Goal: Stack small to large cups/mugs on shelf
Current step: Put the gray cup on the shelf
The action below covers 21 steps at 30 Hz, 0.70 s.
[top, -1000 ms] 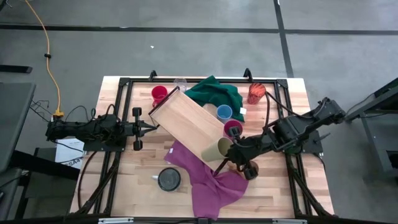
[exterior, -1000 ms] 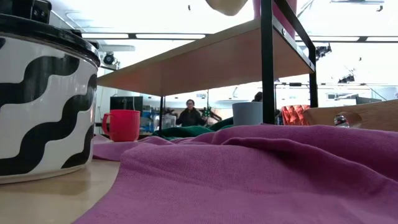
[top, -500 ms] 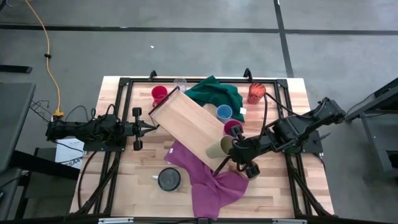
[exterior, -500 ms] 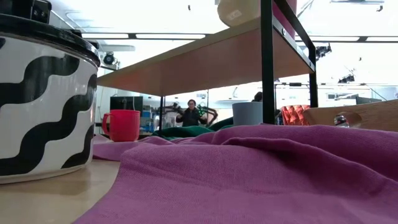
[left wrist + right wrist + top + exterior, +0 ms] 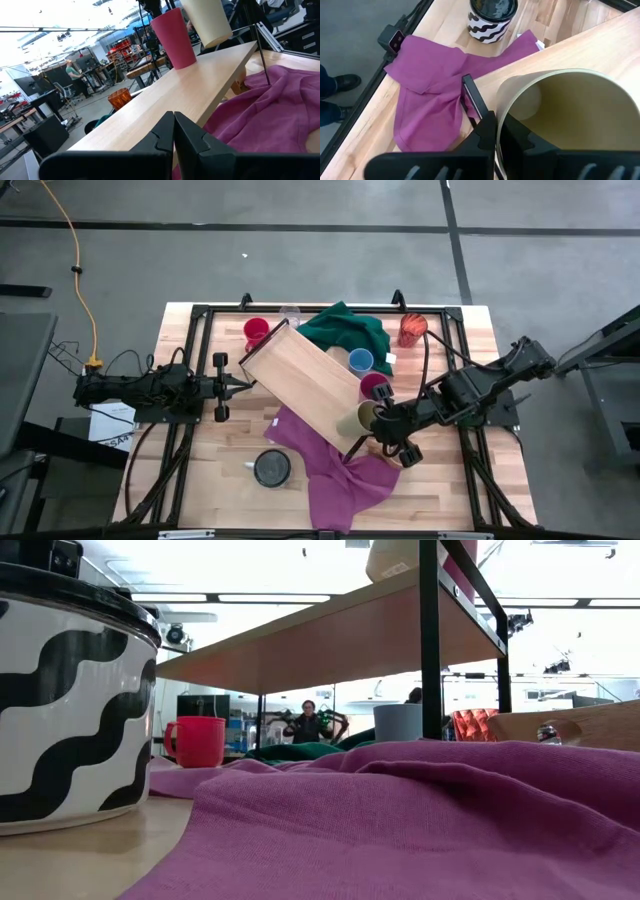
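Observation:
The light wooden shelf (image 5: pixel 300 375) lies slantwise across the table. A magenta cup (image 5: pixel 374 386) stands on its right end. My right gripper (image 5: pixel 372 420) is shut on the olive-beige cup (image 5: pixel 352 418), opening up, at that same end, beside the magenta cup (image 5: pixel 175 37). On the table beyond the shelf stand the red mug (image 5: pixel 256 332), the clear glass (image 5: pixel 290 313), the blue cup (image 5: pixel 360 361) and the orange patterned cup (image 5: pixel 412 330). The black patterned cup (image 5: pixel 271 468) stands near the front. My left gripper (image 5: pixel 243 385) waits shut at the shelf's left side. My right gripper grips the olive-beige cup by its wall at the rim (image 5: pixel 501 107), one finger (image 5: pixel 472 97) outside and the other inside. It comes from the table's right, slanting down. The cup (image 5: pixel 205 20) stays nearly upright over the shelf's end; whether its base touches the board I cannot tell.
A purple cloth (image 5: pixel 335 470) spreads on the table under and in front of the shelf's right end. A green cloth (image 5: pixel 345 328) lies bunched at the far side. The table's black frame rails (image 5: pixel 195 330) run along its edges. A person stands in the room beyond (image 5: pixel 310 725).
My right gripper has carried the olive-beige cup a little toward the table's right and down toward the shelf's end. The cup has tipped from slanted to nearly upright, its opening now facing up.

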Motion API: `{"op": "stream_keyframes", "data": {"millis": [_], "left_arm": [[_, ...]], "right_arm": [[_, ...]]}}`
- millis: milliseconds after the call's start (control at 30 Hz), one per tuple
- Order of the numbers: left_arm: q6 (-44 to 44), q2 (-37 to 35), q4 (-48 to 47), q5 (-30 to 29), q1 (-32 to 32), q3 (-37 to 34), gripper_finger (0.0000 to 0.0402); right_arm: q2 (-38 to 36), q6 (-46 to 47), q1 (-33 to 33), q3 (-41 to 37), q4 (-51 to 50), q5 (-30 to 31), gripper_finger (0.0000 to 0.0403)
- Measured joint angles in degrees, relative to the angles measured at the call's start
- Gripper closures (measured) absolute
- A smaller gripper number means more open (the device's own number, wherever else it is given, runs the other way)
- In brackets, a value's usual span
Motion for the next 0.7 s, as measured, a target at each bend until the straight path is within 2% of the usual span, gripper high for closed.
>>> {"op": "stream_keyframes", "data": {"millis": [700], "left_arm": [[0.0,-0.01,-0.01,0.0,0.0,-0.02,0.0401]], "right_arm": [[0.77,-0.13,0.0,-0.02,-0.91,-0.22,0.0403]]}}
